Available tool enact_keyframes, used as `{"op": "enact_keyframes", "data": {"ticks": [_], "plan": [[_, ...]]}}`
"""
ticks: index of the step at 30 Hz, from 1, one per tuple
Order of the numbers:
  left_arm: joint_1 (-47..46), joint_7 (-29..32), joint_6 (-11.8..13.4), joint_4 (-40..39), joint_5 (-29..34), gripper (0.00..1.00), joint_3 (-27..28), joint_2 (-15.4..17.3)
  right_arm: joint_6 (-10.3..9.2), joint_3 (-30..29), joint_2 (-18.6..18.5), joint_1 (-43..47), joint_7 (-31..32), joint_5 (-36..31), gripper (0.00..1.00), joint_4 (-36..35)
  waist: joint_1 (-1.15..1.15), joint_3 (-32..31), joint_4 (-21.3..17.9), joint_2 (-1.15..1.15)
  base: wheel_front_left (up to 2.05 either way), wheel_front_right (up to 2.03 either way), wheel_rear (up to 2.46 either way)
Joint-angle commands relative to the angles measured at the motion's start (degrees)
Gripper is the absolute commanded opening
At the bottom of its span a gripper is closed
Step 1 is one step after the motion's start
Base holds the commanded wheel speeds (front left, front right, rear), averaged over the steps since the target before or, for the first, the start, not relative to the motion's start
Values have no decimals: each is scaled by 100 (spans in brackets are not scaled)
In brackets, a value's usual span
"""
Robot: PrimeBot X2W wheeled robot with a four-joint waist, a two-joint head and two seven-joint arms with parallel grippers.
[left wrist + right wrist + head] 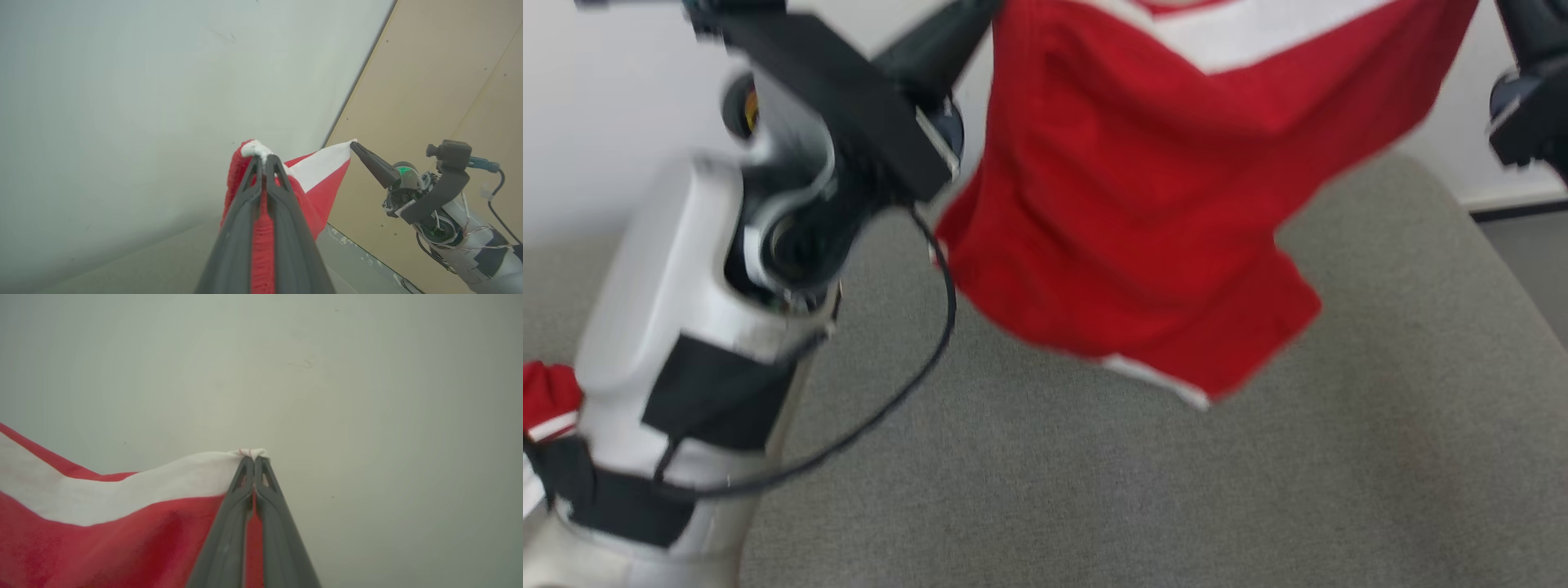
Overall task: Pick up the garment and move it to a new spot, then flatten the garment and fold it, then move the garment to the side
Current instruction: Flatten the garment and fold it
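Seems a bare robot test room or lab: plain white painted wall [605, 122], grey carpet-like work surface with a rounded corner [1176, 506], tan screwed board panel [441, 81], dark skirting strip [1515, 211].

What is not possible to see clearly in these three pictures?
Head view: the red garment is blurred; the top edge cuts off where it is held.
Head view: the left arm covers red cloth at lower left.
Left wrist view: the left hand covers the garment's bunched part.
Right wrist view: left and bottom edges cut off the garment.
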Motion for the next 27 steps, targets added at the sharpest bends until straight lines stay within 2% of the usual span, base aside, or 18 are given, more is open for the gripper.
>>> {"op": "enact_keyframes", "data": {"ticks": [1,5,6,9,12,13,14,17,19,23,27], "plan": [[-296,-152,-78,173,178,0,-4,28,-13,33,85,-224,-43,-98,0,83,-1,654,-81,0,0,0,0],[-1479,-1172,-296,1005,645,0,-221,-54,-13,-50,451,-1230,-533,-433,0,695,-1,1459,-149,0,0,0,0],[-1787,-1473,-314,1052,797,0,-419,18,-13,-101,537,-1456,-729,-524,0,864,-1,1640,-172,0,0,0,0],[-2493,-2398,-294,1243,977,0,-1055,391,-13,-302,776,-2141,-1373,-907,0,1380,-1,2162,-242,0,0,0,0],[-3114,-3306,-297,1318,964,0,-1838,709,-13,-503,1000,-2621,-1632,-1295,0,1731,-1,2642,-265,0,0,0,0],[-3261,-3578,-297,1319,933,0,-2122,826,-13,-545,1047,-2690,-1656,-1387,0,1818,-1,2787,-259,0,0,0,0],[-3453,-3936,-296,1368,827,0,-2685,1100,-13,-635,1130,-2731,-1672,-1603,0,1829,-1,3020,-245,0,0,0,0],[-3514,-4158,-297,1517,639,0,-3261,1378,-13,-849,1277,-2501,-1677,-1801,0,1756,-1,3267,-211,0,0,0,0],[-3428,-4199,-298,1599,435,0,-3503,1435,-13,-984,1348,-2341,-1679,-1885,0,1739,-1,3364,-178,0,0,0,0],[-3066,-4208,-299,1311,225,0,-3477,1507,-13,-1223,1363,-1916,-1679,-1980,0,1602,-1,3352,-102,0,0,0,0],[-2409,-4200,-299,736,-90,0,-3495,1529,-13,-1344,1147,-1248,-1681,-1904,0,1289,-1,3091,6,0,0,0,0]]}}
